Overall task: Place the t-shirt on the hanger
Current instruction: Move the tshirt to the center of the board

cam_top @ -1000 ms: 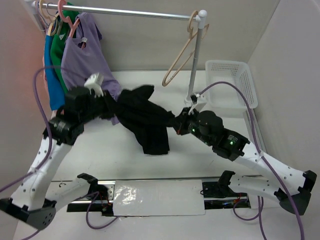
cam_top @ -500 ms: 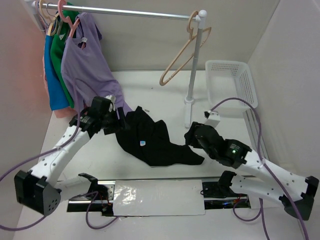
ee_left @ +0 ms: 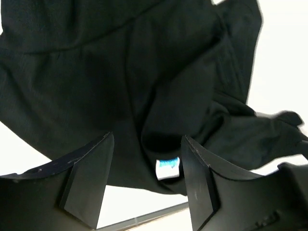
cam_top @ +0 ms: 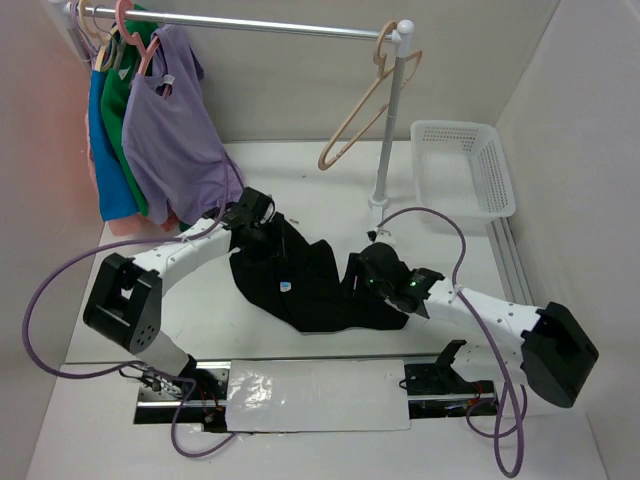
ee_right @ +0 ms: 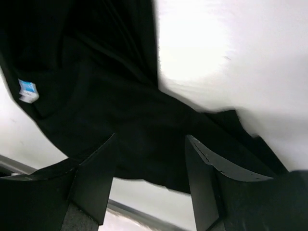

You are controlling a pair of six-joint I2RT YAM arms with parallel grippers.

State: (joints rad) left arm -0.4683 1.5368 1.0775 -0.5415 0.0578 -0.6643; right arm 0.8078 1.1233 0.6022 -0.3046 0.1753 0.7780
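The black t-shirt (cam_top: 310, 300) lies crumpled on the white table, a small blue-and-white label (cam_top: 285, 286) showing at its neck. My left gripper (cam_top: 266, 238) hovers at its upper left edge, open; the left wrist view has the t-shirt (ee_left: 144, 72) and label (ee_left: 168, 169) between the spread fingers (ee_left: 91, 178). My right gripper (cam_top: 356, 280) is at its right edge, open, above the t-shirt (ee_right: 110, 110) in its wrist view. The tan hanger (cam_top: 362, 108) hangs bare at the right end of the rail.
A metal rail (cam_top: 250, 24) crosses the back, its post (cam_top: 386, 150) standing behind the t-shirt. A lilac top (cam_top: 175, 130), green (cam_top: 118, 100) and blue (cam_top: 105, 150) garments hang at the left. A white basket (cam_top: 462, 165) sits at the back right.
A second ago both grippers held the t-shirt stretched in the air. They have let go; it now lies on the table, and both arms have come down low over it.
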